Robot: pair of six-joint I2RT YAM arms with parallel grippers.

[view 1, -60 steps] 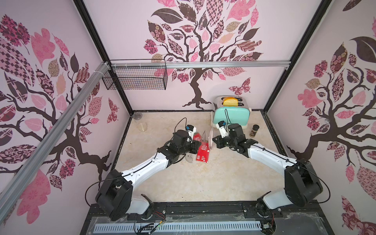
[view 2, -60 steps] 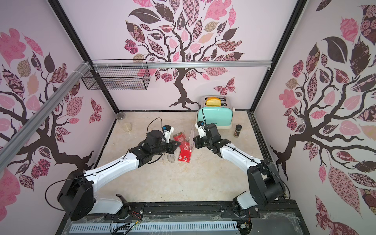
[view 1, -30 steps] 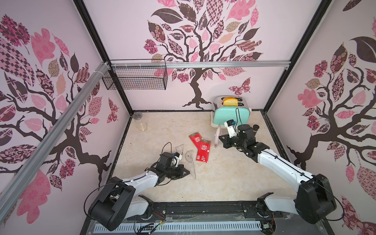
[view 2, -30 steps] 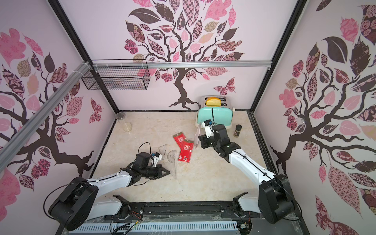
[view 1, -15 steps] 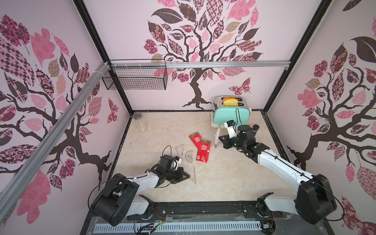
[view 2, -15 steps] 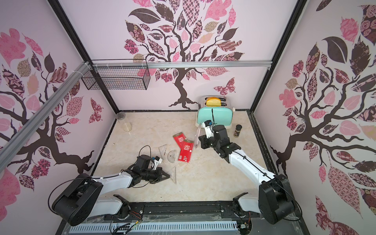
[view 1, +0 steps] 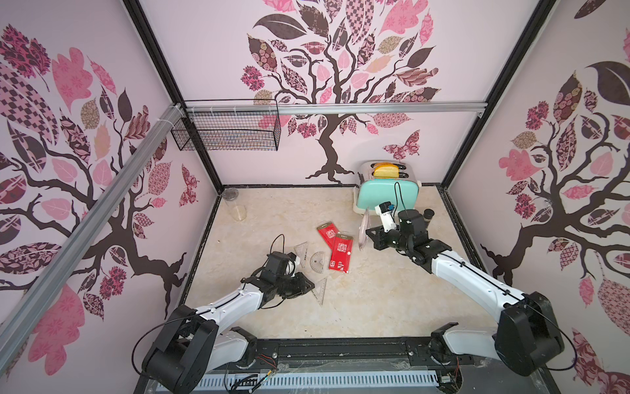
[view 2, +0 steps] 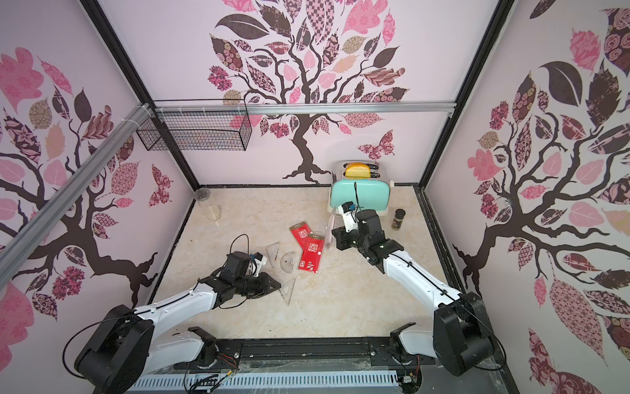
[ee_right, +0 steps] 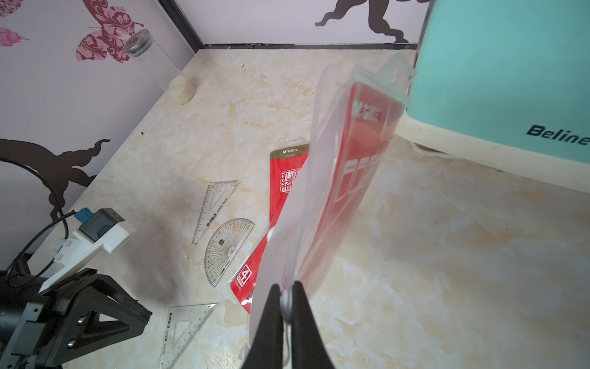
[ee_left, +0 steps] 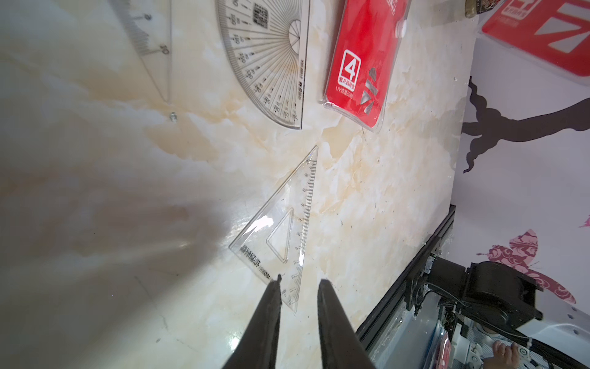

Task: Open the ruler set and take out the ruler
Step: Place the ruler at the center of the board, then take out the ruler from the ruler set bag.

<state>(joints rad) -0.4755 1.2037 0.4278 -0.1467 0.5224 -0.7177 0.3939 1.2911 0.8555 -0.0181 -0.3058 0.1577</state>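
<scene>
The left wrist view shows what both top views blur: the left end effector (ee_left: pixel 300 282) has a narrow, empty gap between its fingers. Its tips sit at the edge of a clear set square (ee_left: pixel 281 236) lying flat on the bench (ee_left: pixel 95 159). Further right lie a protractor (view 1: pixel 317 262) and two red cards (view 1: pixel 342 252). The right wrist view shows the right end effector (ee_right: pixel 287 286) pinched on the clear ruler-set pouch (ee_right: pixel 335 191), upright near the toaster (view 1: pixel 388 198). Two seconds ago the left end effector was beside the cards, and no set square lay at the front.
</scene>
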